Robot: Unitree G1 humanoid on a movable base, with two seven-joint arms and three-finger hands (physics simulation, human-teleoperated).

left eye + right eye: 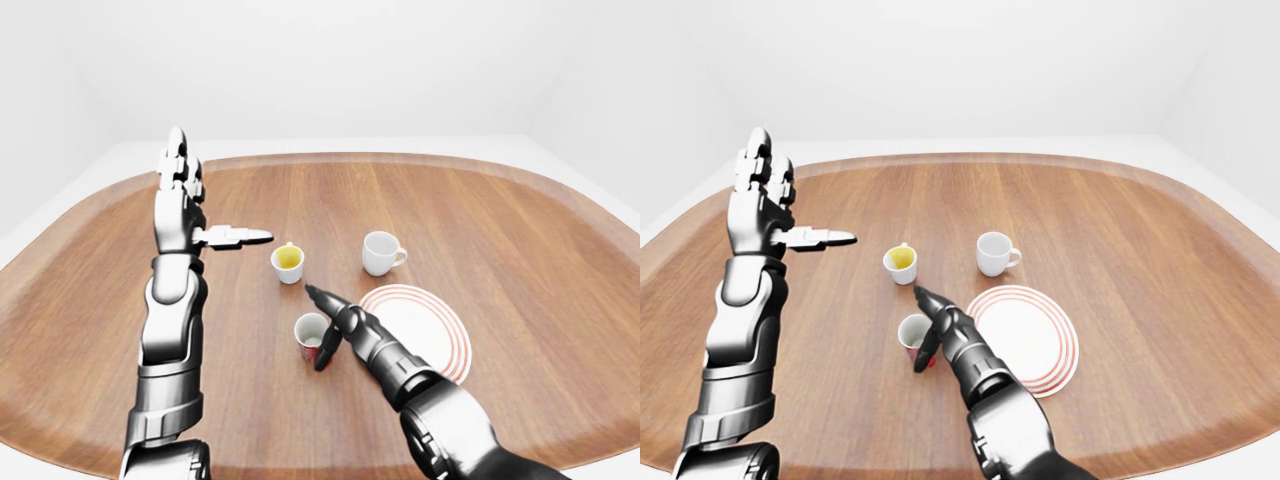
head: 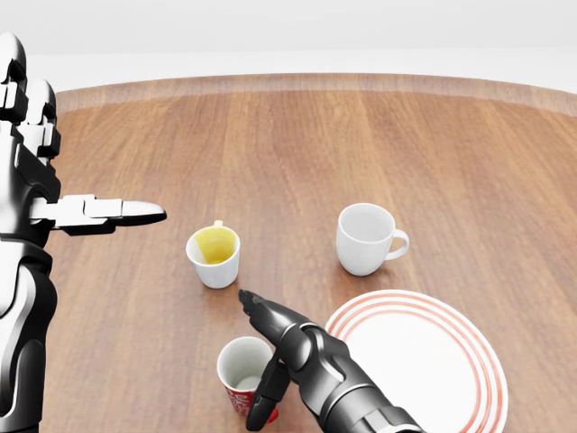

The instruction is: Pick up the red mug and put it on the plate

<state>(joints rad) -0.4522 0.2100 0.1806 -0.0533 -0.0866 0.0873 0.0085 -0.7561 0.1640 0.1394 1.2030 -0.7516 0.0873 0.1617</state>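
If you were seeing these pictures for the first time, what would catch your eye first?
The right hand at the red mug, bottom centre of the head view, one finger down its side. Then the left hand raised at the left edge, fingers spread, holding nothing. The red-ringed plate lies right of the mug.

Bright, even, sharp renders with soft faint shadows; eye views bend the table (image 1: 520, 215) edge.

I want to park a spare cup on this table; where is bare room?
Bare wood spreads right of the white mug and plate, and above both cups. It is crowded where the right robot hand meets the red mug, with the yellow-lined cup close above.
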